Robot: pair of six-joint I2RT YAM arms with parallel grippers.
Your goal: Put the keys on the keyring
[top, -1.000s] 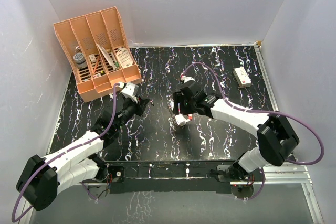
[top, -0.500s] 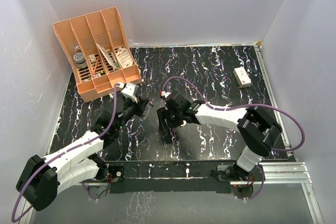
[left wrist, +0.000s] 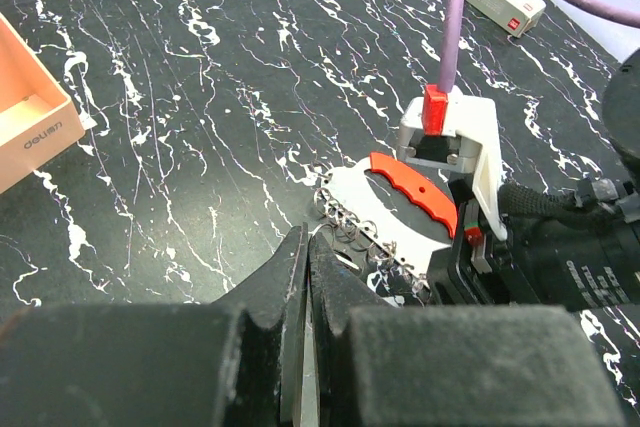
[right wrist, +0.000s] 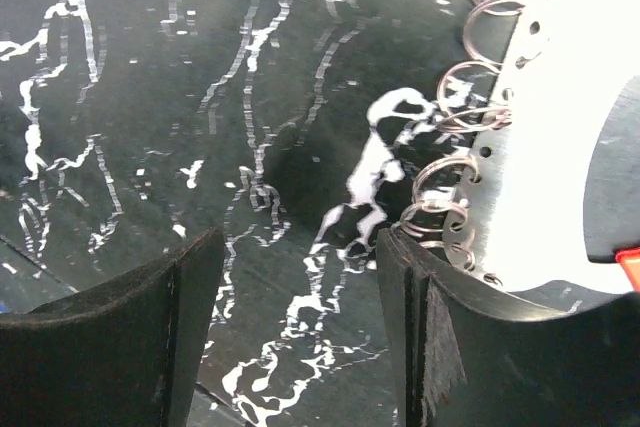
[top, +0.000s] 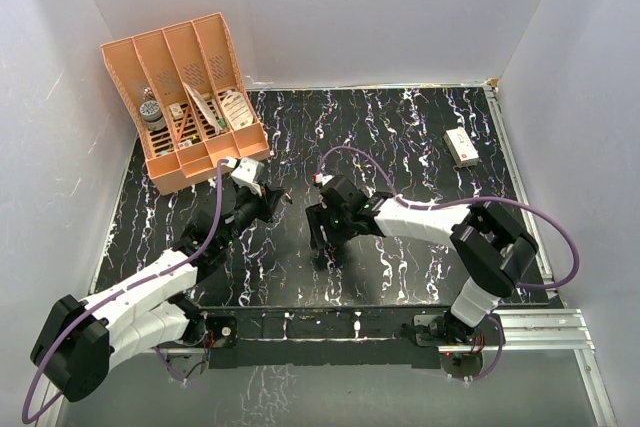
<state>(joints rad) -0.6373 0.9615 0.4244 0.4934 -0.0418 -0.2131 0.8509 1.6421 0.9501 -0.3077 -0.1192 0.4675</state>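
The keyring (left wrist: 385, 197) is a white oval plate with a red crescent and several small wire rings along its edge. It lies on the black marbled table just ahead of my left gripper (left wrist: 305, 237). That gripper is shut, with a thin pale sliver, the keys seen edge-on, pinched between its pads. My right gripper (right wrist: 300, 242) stands open over bare table, its right finger (right wrist: 430, 327) against the keyring's (right wrist: 550, 127) ringed edge. From above, the right gripper (top: 322, 247) hides the keyring, a short way right of the left gripper (top: 278, 197).
An orange divided organiser (top: 185, 97) holding small items stands at the back left. A small white box (top: 461, 146) with a red mark lies at the back right. Purple cables loop over both arms. White walls enclose the table.
My right arm has swung left toward the left gripper and its jaws have spread wider. The red-and-white piece seen under it earlier is now hidden from above. The left arm has stayed put.
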